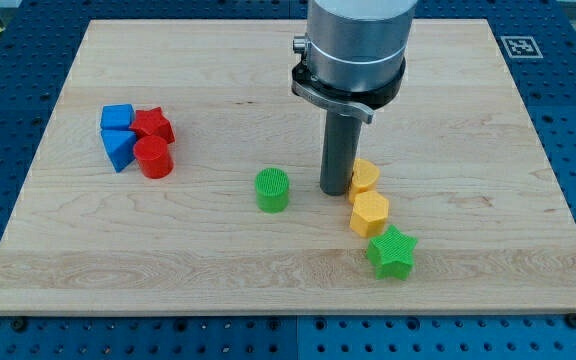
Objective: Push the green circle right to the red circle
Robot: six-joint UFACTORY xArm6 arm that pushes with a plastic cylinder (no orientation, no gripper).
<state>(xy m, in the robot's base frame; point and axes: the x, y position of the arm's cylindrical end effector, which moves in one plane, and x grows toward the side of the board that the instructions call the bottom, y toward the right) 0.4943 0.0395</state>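
The green circle (273,189) stands near the middle of the wooden board. The red circle (154,158) stands toward the view's left, touching a red star-like block (154,125) and a blue block (119,148). My tip (336,190) rests on the board just to the view's right of the green circle, with a small gap between them, and close against a yellow block (365,176) on its right.
A second blue block (118,117) sits above the first. A yellow hexagon (369,213) and a green star (392,252) lie below and right of my tip. The board's edges (288,306) drop to a blue perforated table.
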